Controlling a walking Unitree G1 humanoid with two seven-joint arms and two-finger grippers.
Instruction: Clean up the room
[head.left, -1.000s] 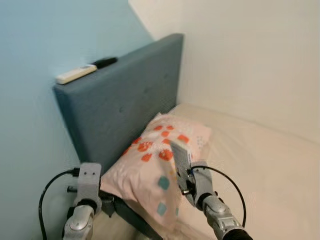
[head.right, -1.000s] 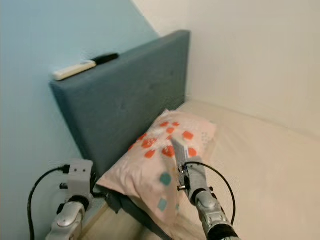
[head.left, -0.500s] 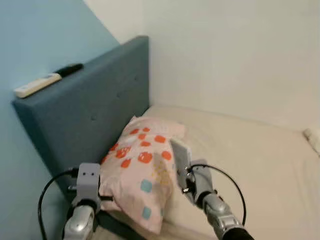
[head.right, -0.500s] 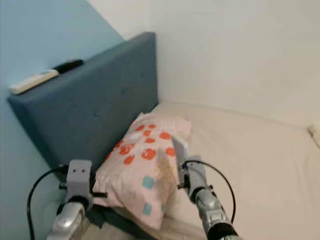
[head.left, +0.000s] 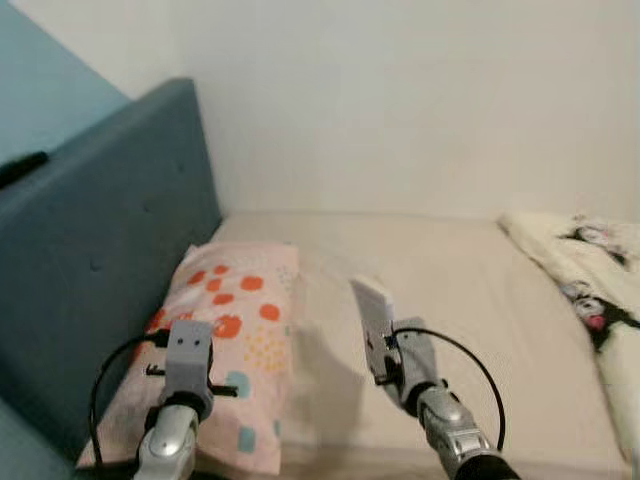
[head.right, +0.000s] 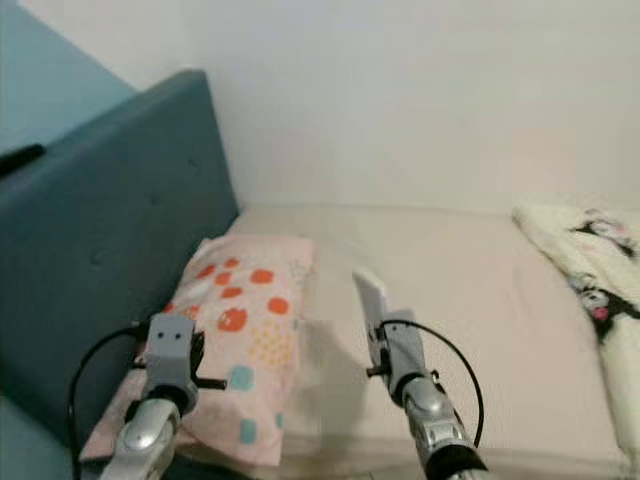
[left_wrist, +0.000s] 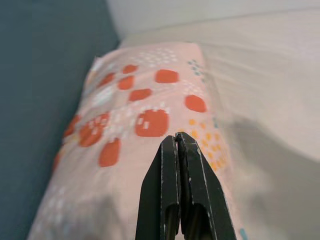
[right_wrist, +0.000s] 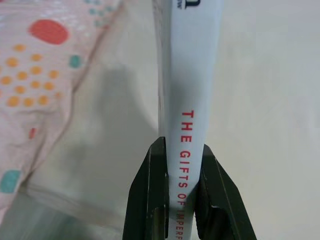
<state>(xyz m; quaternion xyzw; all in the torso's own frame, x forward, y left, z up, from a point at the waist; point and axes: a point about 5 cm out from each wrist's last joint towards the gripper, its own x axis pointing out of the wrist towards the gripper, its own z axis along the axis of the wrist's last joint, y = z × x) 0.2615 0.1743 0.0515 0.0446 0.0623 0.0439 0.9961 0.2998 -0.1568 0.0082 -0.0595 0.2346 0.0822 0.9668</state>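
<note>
We stand at the bedside with the right gripper (right_wrist: 179, 200) clamped on the spine of a white book (right_wrist: 187, 90), red lettering running up between the two black fingers; in the head views the book (head.left: 368, 310) stands upright in the air above the bare beige mattress (head.left: 470, 290), just beside the patterned pillow (head.left: 235, 330) but apart from it. The left gripper (left_wrist: 178, 142) hovers over the pillow with its fingers pressed together on nothing. The grip takes the book only at its lower end, so most of its length rises unsupported above the fingers; we judge a turn or a quick swing could lever it out of the pinch or let it pivot and fan open. If released here it would only land on the mattress, which tidies nothing. The cable looping off the right wrist (head.left: 450, 345) hangs close to the book and might snag it. A dark blue headboard (head.left: 90, 260) lies on our left, a printed blanket (head.left: 585, 290) bunched at the far right; where the book belongs we cannot tell.
</note>
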